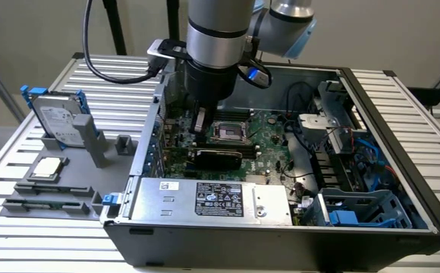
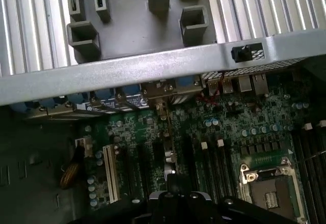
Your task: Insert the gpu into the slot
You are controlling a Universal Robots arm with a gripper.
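**Gpu (image 1: 218, 157) on edge in the open case, closed gripper (image 1: 199, 126) just behind it**

The desktop case (image 1: 281, 244) lies on its side on the slatted table (image 1: 402, 102) with the side panel off. That leaves the motherboard (image 1: 273, 149) facing up, so the arm can reach it from overhead. The gpu stands upright on the board, its black cooler cover turned toward the exterior view. It sits between the CPU socket (image 1: 226, 132) behind it and the silver power supply (image 1: 212, 199) in front. An expansion card has to be upright like this to go in, with its contact edge pointing down at the slot. The card hides the slot itself, so I cannot tell whether the edge is fully seated.

The arm comes almost straight down from above, wrist vertical, with the last joint inside the case opening near the rear wall. The gripper's fingers are pressed together, not spread. They hang just behind the card, toward the bracket end. Whether they touch the card cannot be told. The vertical approach probably suits a push along the card's own plane and keeps the wrist away from the cables and drive cage on the exterior view's right.
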